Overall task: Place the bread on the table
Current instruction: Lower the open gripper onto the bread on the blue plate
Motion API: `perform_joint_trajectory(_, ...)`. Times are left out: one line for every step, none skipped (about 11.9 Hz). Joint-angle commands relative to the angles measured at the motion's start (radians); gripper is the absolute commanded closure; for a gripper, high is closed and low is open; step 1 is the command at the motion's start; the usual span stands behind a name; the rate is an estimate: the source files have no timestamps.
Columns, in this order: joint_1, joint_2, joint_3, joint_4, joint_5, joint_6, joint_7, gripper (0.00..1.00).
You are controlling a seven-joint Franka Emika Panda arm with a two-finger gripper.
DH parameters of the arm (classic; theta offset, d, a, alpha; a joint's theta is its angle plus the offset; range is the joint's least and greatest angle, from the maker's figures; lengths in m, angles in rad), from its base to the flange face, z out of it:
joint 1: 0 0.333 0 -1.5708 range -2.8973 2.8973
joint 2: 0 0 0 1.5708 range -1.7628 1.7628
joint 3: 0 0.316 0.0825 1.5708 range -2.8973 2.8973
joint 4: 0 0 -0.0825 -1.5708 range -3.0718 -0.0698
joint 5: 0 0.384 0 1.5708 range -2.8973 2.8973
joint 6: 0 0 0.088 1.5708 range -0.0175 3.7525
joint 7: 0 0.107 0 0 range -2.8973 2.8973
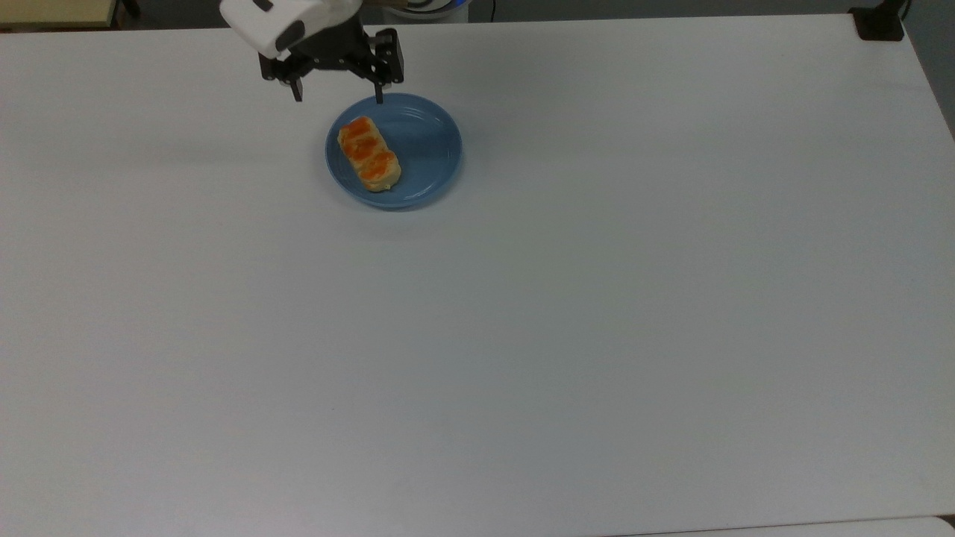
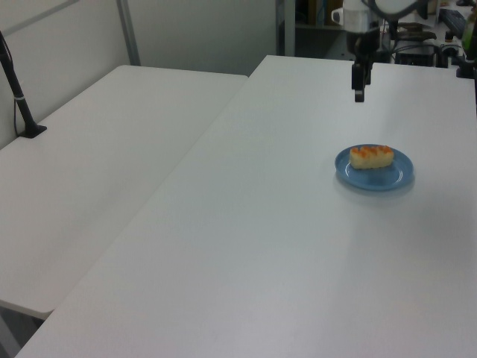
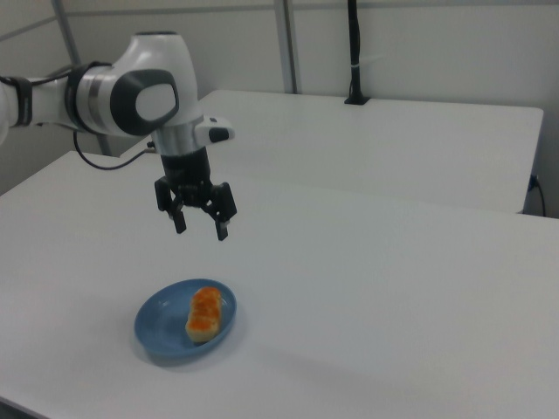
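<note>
With the bread (image 1: 369, 153) lying on the blue plate (image 1: 429, 153) on the table (image 1: 597, 298), the approach step is judged in hand: the tool (image 1: 337, 95), fingers spread and empty, is poised above the plate's rim and must next be centred over the bread and lowered.

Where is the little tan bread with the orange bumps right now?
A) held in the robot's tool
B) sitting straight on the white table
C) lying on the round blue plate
C: the small tan bread lies on the round blue plate, with the open tool hanging empty above it.
</note>
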Motion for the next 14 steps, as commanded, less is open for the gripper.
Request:
perform_joint_trajectory(0.047,-0.051,-0.021,-0.144,-0.054,0.066,-0.027,0.0)
perform_joint_trajectory(0.071,-0.045,-0.021,-0.203,-0.09,0.131,-0.027,0.0)
perform_joint_trajectory(0.074,-0.034,-0.021,-0.257,-0.114,0.203,-0.027,0.0)
perform_joint_trajectory(0.073,-0.005,-0.021,-0.264,-0.129,0.23,-0.027,0.0)
perform_joint_trajectory(0.071,0.031,-0.021,-0.262,-0.14,0.257,-0.028,0.0)
perform_joint_trajectory(0.067,0.064,-0.02,-0.264,-0.163,0.282,-0.028,0.0)
perform_joint_trajectory(0.065,0.096,-0.02,-0.265,-0.177,0.299,-0.028,0.0)
perform_joint_trajectory(0.065,0.117,-0.02,-0.265,-0.18,0.31,-0.028,0.0)
perform_joint_trajectory(0.068,0.134,-0.02,-0.265,-0.18,0.314,-0.028,0.0)
perform_joint_trajectory(0.074,0.142,-0.02,-0.265,-0.18,0.314,-0.028,0.04)
perform_joint_trajectory(0.074,0.141,-0.018,-0.265,-0.18,0.314,-0.028,0.25)
perform_joint_trajectory(0.074,0.138,-0.017,-0.259,-0.175,0.313,-0.027,0.5)
perform_joint_trajectory(0.074,0.133,-0.017,-0.252,-0.166,0.31,-0.027,0.62)
perform_joint_trajectory(0.073,0.128,-0.017,-0.221,-0.161,0.299,-0.024,0.66)
